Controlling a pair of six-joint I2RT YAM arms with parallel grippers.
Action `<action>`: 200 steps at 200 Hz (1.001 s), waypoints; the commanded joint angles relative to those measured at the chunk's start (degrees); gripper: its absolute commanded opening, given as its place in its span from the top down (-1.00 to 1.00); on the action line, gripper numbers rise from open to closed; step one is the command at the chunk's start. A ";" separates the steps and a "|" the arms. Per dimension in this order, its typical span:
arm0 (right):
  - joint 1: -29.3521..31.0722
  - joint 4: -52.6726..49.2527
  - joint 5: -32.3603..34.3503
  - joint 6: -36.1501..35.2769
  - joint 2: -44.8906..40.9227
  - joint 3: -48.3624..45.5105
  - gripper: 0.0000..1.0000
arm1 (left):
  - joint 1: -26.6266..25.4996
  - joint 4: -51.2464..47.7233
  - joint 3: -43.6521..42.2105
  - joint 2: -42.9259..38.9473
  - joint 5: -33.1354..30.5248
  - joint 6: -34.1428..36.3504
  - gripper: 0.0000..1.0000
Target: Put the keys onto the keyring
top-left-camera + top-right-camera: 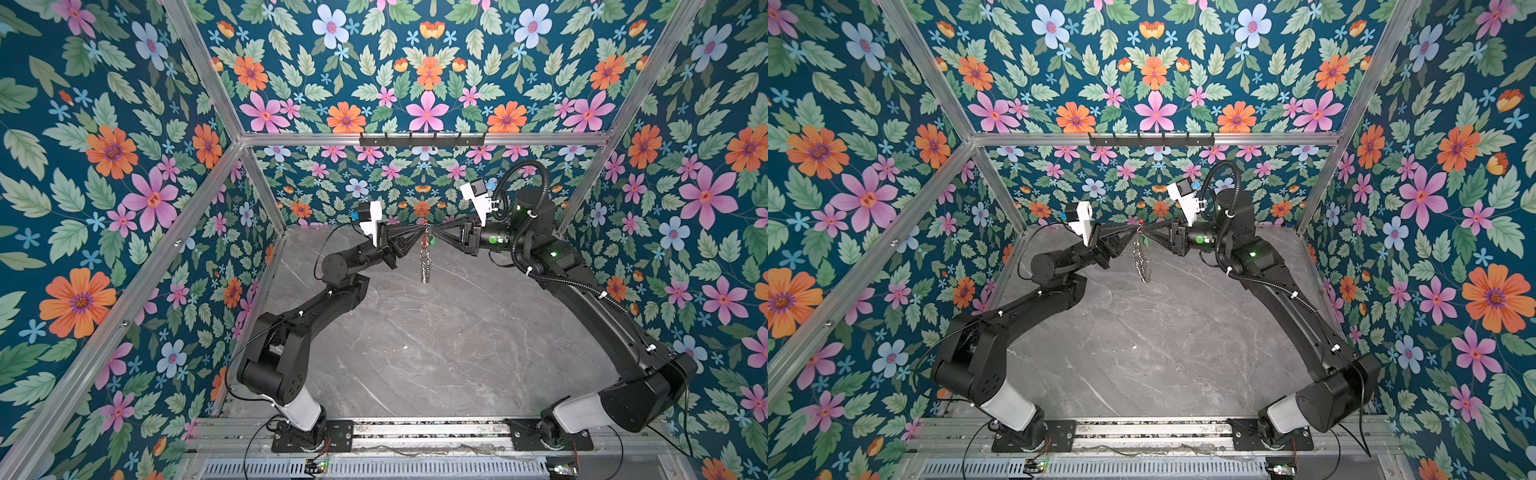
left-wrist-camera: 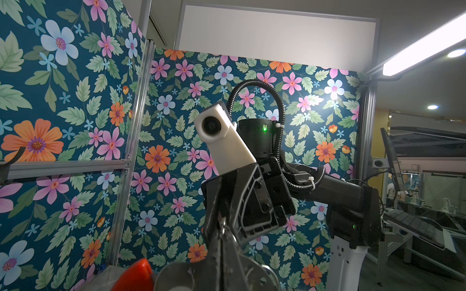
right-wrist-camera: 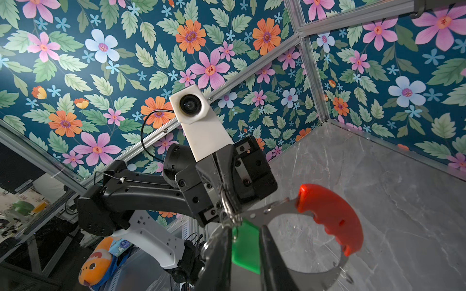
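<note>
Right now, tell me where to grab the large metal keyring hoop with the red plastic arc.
Probably the red plastic arc: it is thick, ridged and free, unlike the thin metal band. Come from the right arm's side; the left gripper pinches the band's end.

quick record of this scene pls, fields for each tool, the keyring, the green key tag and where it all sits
left tool: shut, pinching the keyring at its metal end
right tool: one finger on either side of the green key tag; cannot tell if it grips
keyring: in mid-air, red arc up by the tool tips, small silver rings hanging below
green key tag: beside the keyring's metal end; unclear if threaded on
where: both tools meet tip to tip above the grey marble table
</note>
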 commanded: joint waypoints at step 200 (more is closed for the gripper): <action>1.40 -1.05 -3.74 1.29 2.83 1.90 0.79 | -1.29 6.08 -0.55 0.87 -0.89 -0.30 1.00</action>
